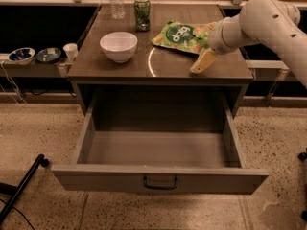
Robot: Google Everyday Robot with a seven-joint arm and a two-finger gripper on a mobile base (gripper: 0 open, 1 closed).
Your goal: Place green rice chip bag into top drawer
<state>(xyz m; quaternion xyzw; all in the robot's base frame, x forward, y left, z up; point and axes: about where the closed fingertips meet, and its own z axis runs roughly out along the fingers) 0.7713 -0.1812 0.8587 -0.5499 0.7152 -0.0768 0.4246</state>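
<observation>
Gripper [202, 63] sits over the front-right of the table [120, 71], just right of the green rice chip bag [180, 35]. Bag's right end is hidden behind the wrist [225, 32]. Arm [283, 23] cut off by right edge. Water bottle [115, 4] at back: top cut off by upper edge. Can [142, 13] label too small to read. Top drawer [86, 138]: front strip of floor hidden behind its front panel [96, 178]. Black pole [21, 188], btm left, runs out of frame. Contents of two small dishes [21, 55] at far left can't be made out.
</observation>
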